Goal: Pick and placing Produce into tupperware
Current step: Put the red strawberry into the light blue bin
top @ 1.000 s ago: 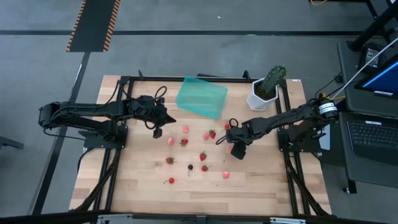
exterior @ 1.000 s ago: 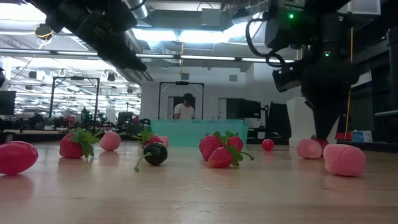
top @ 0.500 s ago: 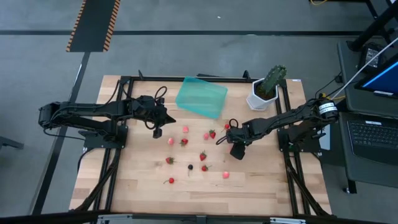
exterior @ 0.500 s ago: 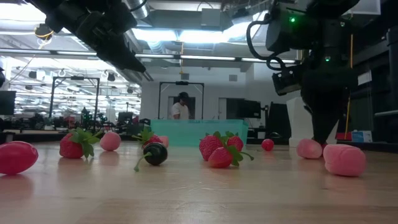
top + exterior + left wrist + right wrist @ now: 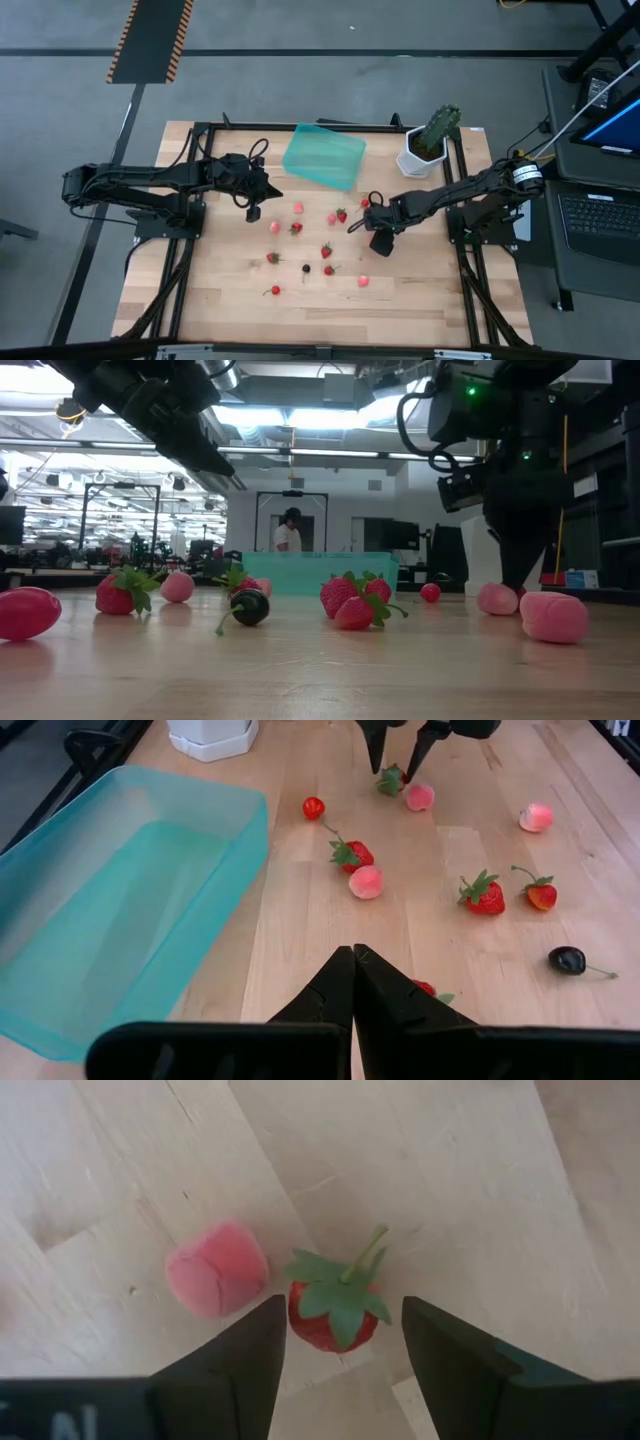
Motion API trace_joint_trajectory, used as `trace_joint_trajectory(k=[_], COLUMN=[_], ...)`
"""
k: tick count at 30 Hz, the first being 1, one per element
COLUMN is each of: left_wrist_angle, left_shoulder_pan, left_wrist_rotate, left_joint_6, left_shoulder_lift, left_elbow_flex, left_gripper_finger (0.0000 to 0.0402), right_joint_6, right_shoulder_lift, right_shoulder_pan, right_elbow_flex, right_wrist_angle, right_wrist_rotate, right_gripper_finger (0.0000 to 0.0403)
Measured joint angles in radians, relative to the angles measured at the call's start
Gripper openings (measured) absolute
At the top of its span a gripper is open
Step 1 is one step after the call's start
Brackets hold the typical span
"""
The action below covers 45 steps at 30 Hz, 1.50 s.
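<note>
The Produce lies scattered on the wooden table: red strawberries (image 5: 326, 250), pale pink pieces (image 5: 363, 281) and one dark berry (image 5: 306, 268). The teal tupperware (image 5: 324, 157) stands at the far middle, resting on its base. My right gripper (image 5: 340, 1330) points down, open, with one finger on each side of a green-topped strawberry (image 5: 335, 1315); a pink piece (image 5: 217, 1267) lies just beside it. The left wrist view shows the same gripper (image 5: 396, 765) over that strawberry (image 5: 390, 782). My left gripper (image 5: 353, 965) hangs shut above the table, near the tupperware (image 5: 110, 910), holding nothing.
A green cactus-like plant in a white pot (image 5: 428, 142) stands at the far right, beside the right arm. Black frame rails (image 5: 185, 250) run along the table's left and right sides. A person stands far off in the room behind the table (image 5: 289, 532).
</note>
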Motion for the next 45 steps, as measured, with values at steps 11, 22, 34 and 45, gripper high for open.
trace_joint_trajectory(k=[11, 22, 34, 45], left_wrist_angle=[0.001, 0.001, 0.001, 0.000], left_shoulder_pan=[0.000, 0.000, 0.000, 0.000], left_wrist_rotate=[0.000, 0.000, 0.000, 0.000], left_joint_6=[-0.004, -0.007, -0.006, -0.006], left_shoulder_lift=[0.000, 0.000, 0.000, 0.000], left_elbow_flex=[0.000, 0.000, 0.000, 0.000], left_gripper_finger=[0.0000, 0.0000, 0.0000, 0.0000], right_joint_6=[0.016, 0.005, 0.004, -0.027], right_shoulder_lift=[0.000, 0.000, 0.000, -0.003], right_shoulder_pan=[0.002, 0.002, 0.002, 0.001], right_elbow_flex=[-0.081, -0.081, -0.080, -0.024], right_wrist_angle=[0.104, 0.117, 0.117, 0.063], right_wrist_rotate=[0.000, 0.000, -0.004, -0.036], right_gripper_finger=[0.0203, 0.0155, 0.0139, 0.0139])
